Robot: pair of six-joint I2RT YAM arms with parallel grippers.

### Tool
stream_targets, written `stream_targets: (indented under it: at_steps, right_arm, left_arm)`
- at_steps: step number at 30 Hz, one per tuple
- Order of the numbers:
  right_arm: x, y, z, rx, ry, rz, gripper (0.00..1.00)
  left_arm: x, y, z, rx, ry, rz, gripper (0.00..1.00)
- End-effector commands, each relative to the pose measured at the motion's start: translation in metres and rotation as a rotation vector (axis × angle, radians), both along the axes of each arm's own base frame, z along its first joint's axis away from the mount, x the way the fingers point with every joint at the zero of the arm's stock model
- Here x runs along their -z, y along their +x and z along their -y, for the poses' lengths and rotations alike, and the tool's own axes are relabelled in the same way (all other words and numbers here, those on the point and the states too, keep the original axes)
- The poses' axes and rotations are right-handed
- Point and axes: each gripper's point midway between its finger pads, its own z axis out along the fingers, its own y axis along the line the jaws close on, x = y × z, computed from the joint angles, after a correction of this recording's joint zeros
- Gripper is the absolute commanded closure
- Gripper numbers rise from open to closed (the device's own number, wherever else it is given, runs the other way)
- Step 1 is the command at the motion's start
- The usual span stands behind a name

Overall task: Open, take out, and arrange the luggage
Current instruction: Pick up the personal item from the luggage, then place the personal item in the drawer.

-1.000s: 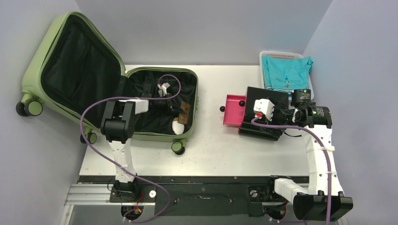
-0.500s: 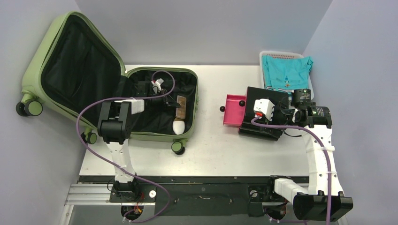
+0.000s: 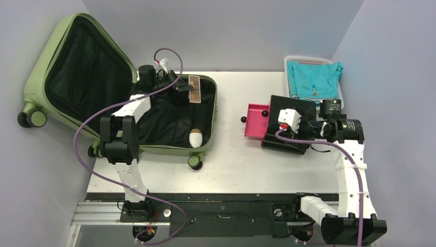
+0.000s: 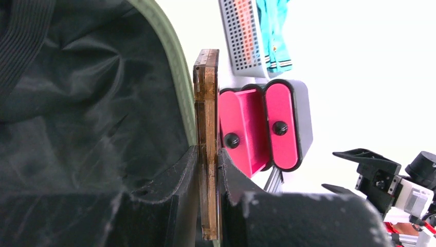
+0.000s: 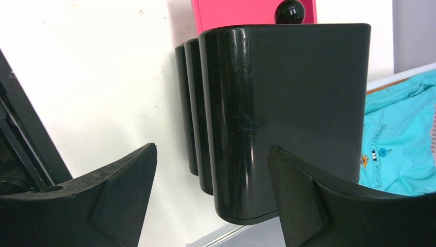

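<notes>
The olive-green luggage [image 3: 38,67] lies open at the table's left, lid leaning back, black lining showing; its rim also shows in the left wrist view [image 4: 177,67]. My left gripper [image 3: 184,85] is shut on a thin brown wooden board [image 3: 194,82] and holds it above the far rim of the luggage's lower half. In the left wrist view the board [image 4: 206,103] stands edge-on between the jaws of that gripper [image 4: 207,170]. A white egg-shaped object [image 3: 195,138] lies in the lower half. My right gripper [image 5: 211,170] is open and empty.
A black case with pink drawers [image 3: 255,120] sits right of centre; my right gripper [image 3: 310,127] hovers at its black side [image 5: 288,103]. A white mesh basket [image 3: 308,60] holding a teal garment [image 3: 313,80] stands at the back right.
My left gripper has lifted the wooden board off the luggage's lining and carried it up toward the far rim. The right arm has barely moved.
</notes>
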Motion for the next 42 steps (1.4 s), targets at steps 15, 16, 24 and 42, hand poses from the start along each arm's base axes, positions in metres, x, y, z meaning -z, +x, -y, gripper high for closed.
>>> stream_targets:
  at_steps: [15, 16, 24, 42]
  right_arm:
    - [-0.019, 0.036, -0.004, 0.15, 0.122, 0.202, 0.25]
    - [-0.017, 0.036, -0.003, 0.156, 0.122, 0.203, 0.25]
    - [-0.015, 0.041, 0.005, 0.204, 0.131, 0.243, 0.25]
    - [-0.011, 0.039, 0.012, 0.223, 0.116, 0.266, 0.25]
  left_arm:
    - [-0.076, -0.025, 0.173, 0.3, -0.102, 0.12, 1.0]
    - [-0.067, -0.029, 0.186, 0.321, -0.098, 0.102, 1.0]
    - [-0.031, -0.045, 0.244, 0.391, -0.07, 0.058, 1.0]
    - [0.026, -0.066, 0.281, 0.402, 0.035, -0.048, 1.0]
